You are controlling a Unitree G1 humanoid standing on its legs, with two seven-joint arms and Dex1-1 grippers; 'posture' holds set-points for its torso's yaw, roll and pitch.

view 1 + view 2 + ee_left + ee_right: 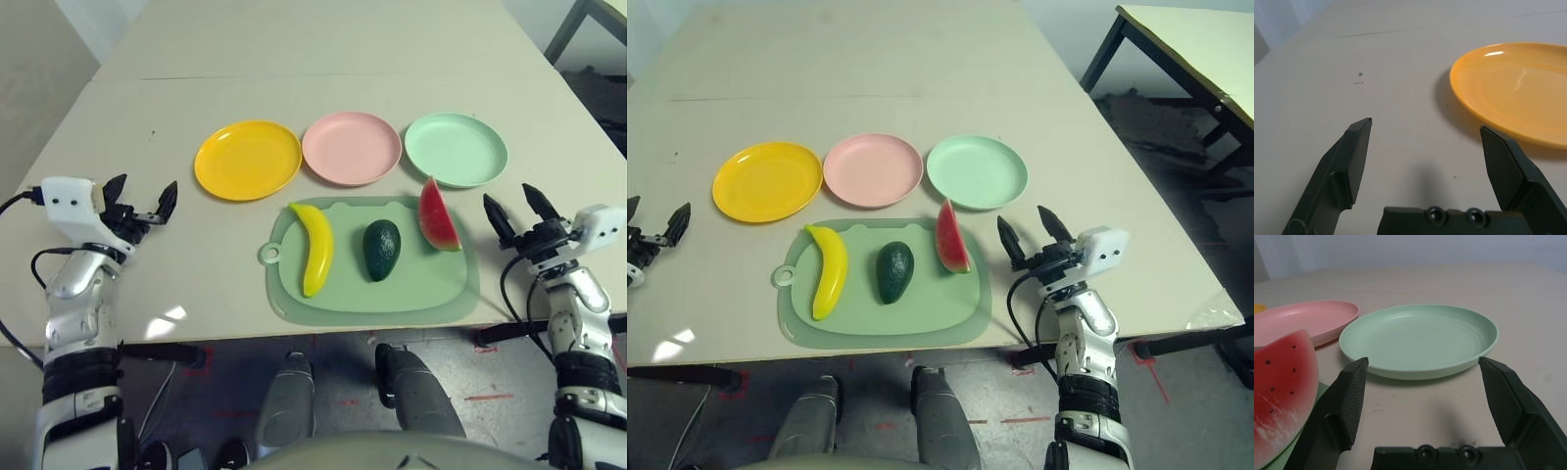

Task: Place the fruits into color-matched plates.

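Three plates (353, 147), three fruits (382, 249), one mat (431, 294).

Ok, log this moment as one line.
fruits: banana, avocado, watermelon wedge on mat | plates empty | left gripper open | right gripper open

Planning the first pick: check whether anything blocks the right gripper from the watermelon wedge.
Nothing visible does. The right gripper, open, sits beside the mat, with bare table between it and the watermelon wedge at the mat's far corner.
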